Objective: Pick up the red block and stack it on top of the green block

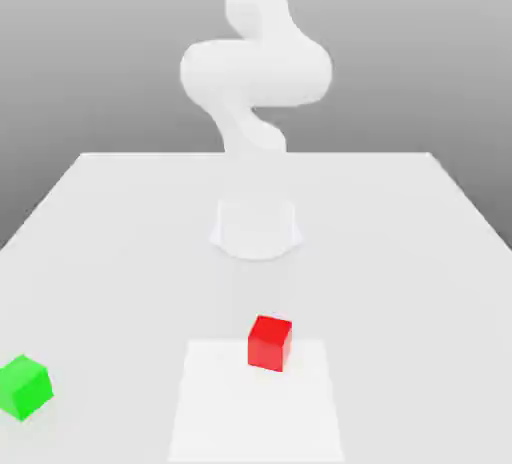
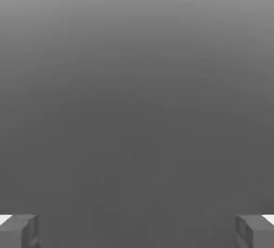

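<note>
Bright, even light w/ no glare; white arm (image 1: 255, 72) washes out vs pale desk (image 1: 420, 252). Shadows barely visible. Hand view dim, grey gradient.

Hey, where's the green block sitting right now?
In the exterior view the green block sits on the white table near its front left corner, well off to the left of the red block and apart from it.

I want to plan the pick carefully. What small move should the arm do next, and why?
Probably bring the pincer over the red block and start lowering. The pincer is wide open with nothing between its fingers, and the red block sits alone on the table, apart from the green block at the exterior view's left.
</note>
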